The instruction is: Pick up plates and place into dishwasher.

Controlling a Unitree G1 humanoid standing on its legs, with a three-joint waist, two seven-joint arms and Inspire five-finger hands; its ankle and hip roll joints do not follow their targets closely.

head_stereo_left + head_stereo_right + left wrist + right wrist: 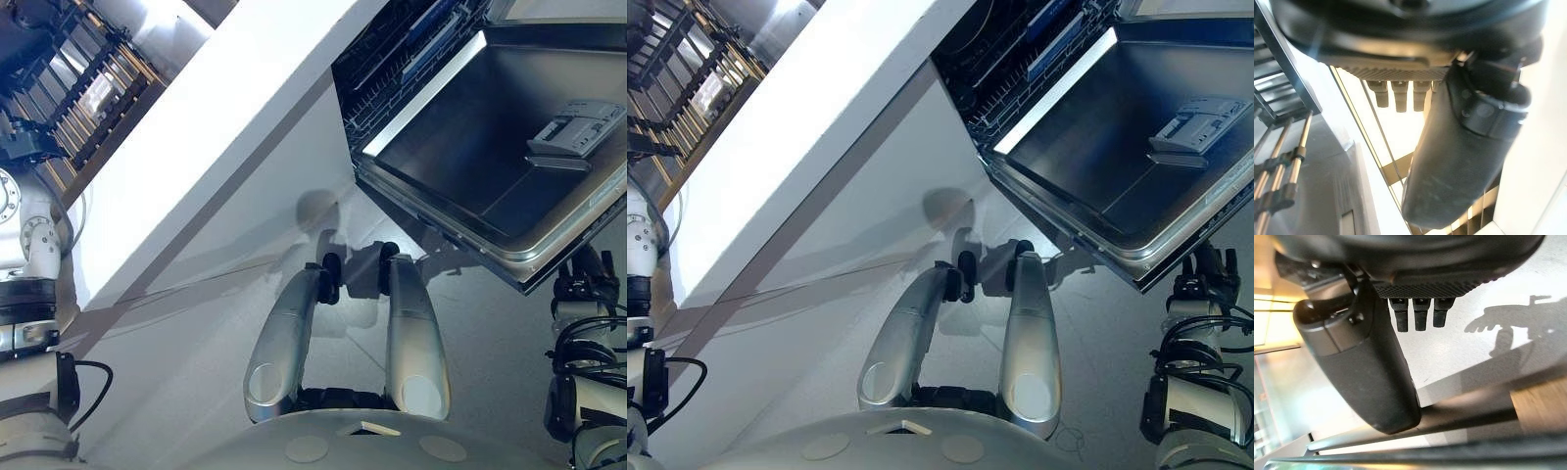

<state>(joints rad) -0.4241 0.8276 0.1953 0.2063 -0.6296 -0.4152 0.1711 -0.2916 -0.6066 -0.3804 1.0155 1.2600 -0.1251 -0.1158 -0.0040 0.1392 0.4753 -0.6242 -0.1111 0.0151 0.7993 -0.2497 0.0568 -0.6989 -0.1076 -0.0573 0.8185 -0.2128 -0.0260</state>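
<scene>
Left eye view: the dishwasher door (490,166) is being seen dropped open at upper right, its steel liner facing up, with the detergent dispenser (573,132) set into it. A white surface (225,117) is being crossed diagonally by the view. Beyond it, at upper left, a dark wire rack (93,93) is being noted. Something pale is lying among its bars, but whether that is a plate cannot be told.

Right eye view: the same layout is being shown. The dishwasher basket (1019,49) is being glimpsed inside the machine, behind the door hinge. No plates are being made out in it.

Left wrist view: the left hand (1464,156) is being held empty. The fingers (1400,95) are being kept released and straight, and the thumb is standing clear of them. Past them, gold-coloured rack bars (1298,156) and a white edge are being seen close by.

Right wrist view: the right hand (1366,367) is likewise being held empty over the pale floor (1488,357), with the fingers (1420,313) released. Nothing is being touched by them.

Handling judgement: plates are being expected to be stiff, smooth, fairly heavy and breakable. The rim is being judged the best hold, pinched between the thumb on one face and the fingers on the other. Each plate should be slotted upright into the basket without being knocked against the door.
</scene>
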